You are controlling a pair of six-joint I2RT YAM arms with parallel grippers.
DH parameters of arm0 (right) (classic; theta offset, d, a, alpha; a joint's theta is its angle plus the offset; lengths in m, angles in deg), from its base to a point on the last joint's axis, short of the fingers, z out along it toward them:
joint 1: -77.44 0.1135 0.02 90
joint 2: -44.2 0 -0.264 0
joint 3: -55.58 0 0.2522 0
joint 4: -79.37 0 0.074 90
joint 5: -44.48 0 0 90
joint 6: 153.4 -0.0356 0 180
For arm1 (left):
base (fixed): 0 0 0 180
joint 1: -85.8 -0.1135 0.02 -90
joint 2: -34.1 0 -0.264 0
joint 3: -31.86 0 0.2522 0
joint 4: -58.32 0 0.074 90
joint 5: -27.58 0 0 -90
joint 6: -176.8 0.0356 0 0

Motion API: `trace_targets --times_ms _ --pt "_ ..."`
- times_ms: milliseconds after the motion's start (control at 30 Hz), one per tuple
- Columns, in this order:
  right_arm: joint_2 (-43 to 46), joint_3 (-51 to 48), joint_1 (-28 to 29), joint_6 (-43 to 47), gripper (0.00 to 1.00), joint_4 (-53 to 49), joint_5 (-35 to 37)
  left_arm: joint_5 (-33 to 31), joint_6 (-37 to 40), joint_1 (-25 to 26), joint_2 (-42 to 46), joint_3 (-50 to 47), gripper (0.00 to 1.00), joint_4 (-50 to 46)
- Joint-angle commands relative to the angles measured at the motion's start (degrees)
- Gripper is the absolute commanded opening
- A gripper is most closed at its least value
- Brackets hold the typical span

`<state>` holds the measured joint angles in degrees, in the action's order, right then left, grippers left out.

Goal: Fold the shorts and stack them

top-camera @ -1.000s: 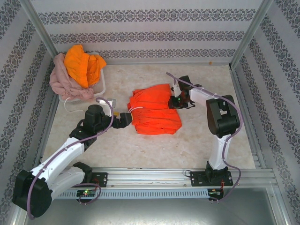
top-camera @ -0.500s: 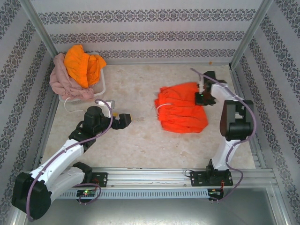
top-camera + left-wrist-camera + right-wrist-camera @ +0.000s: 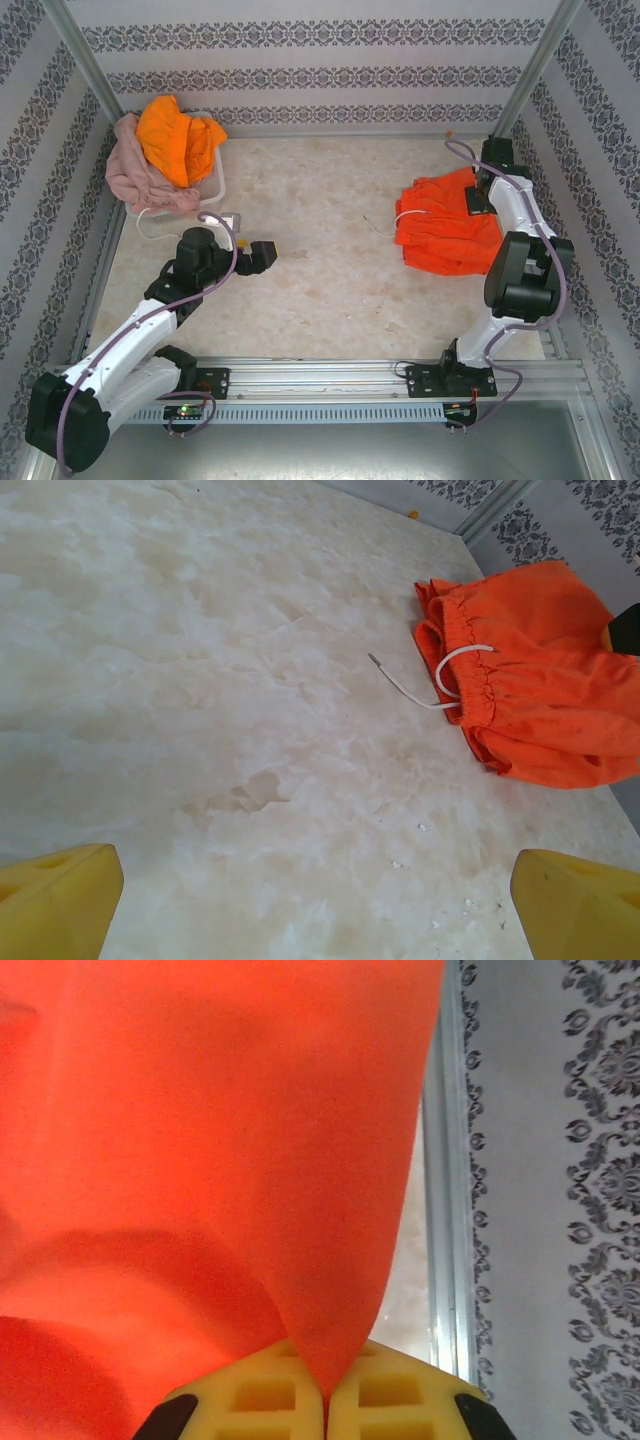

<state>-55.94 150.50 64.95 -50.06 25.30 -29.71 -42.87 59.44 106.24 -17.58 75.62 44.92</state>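
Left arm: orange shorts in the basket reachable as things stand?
Probably yes. The orange shorts lie on top of the pink shorts in the basket at far left, nothing over them; the left gripper is open, with bare table between.

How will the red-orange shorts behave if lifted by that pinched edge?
Probably floppy: the red-orange shorts bunch in soft folds. Likely light, as the right pincer grips just a thin corner. The loose drawstring would probably trail behind.
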Motion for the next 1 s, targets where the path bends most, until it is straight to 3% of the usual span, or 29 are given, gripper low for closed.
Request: trace_targets --times_ms 0,133,233,300,467,600,733,967 --pt "-1.62 2.76 0.19 2.02 0.18 1.02 5.7 -0.75 1.22 -0.72 1.24 -0.38 1.0 -1.47" --pt "1.94 5.97 0.19 -2.62 0.61 1.42 4.66 -4.27 1.16 -1.48 2.69 1.24 1.0 -4.44" --pt "8.71 6.32 0.19 -8.72 0.87 2.64 -8.36 -10.25 1.66 -2.65 2.77 6.04 1.0 -9.69" --pt "13.47 4.28 0.19 -13.08 0.98 5.32 -18.82 -15.43 3.13 -3.61 2.21 10.85 1.0 -13.93" --pt "22.47 -4.37 0.32 -23.03 0.98 13.16 -38.55 -23.51 8.2 -9.14 -1.67 25.95 1.0 -23.16" --pt "27.16 -12.86 0.69 -26.66 0.98 17.0 -45.85 -23.39 11.01 -15.7 -6.31 35.53 1.0 -26.22" --pt "31.29 -21.84 3.27 -27.96 0.98 21.0 -47.35 -20.45 10.62 -22.42 -13.18 43.22 1.0 -30.45" --pt "29.11 -28.79 12.48 -24.28 0.98 19.14 -36.52 -14.72 3.7 -31.96 -23.67 46.41 1.0 -29.44"
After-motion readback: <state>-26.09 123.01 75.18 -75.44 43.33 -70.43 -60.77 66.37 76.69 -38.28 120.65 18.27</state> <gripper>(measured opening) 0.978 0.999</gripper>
